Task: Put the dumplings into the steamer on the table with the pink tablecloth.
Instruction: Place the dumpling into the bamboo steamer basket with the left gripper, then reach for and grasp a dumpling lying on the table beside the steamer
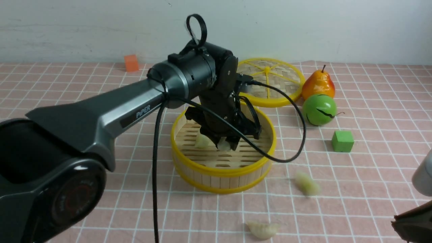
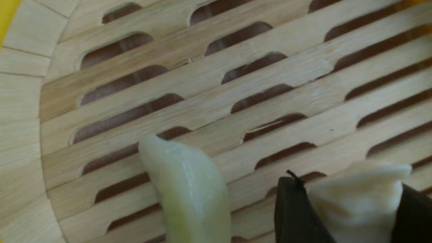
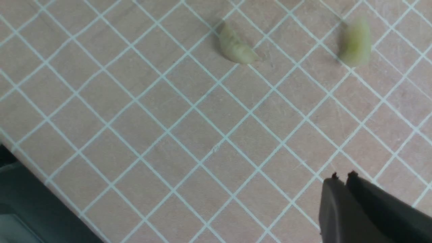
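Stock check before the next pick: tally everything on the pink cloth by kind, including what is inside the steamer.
Dumplings: 4
Steamer: 1
Lid: 1
Fruit: 2, pear and green fruit
Cubes: 2, green cube and orange cube
Total: 10

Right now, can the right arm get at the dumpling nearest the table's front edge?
Probably yes. That dumpling lies alone on the pink tablecloth, with nothing standing between it and the right gripper.

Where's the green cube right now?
In the front view, the green cube sits on the cloth, right of the steamer and just nearer the camera than the green fruit.
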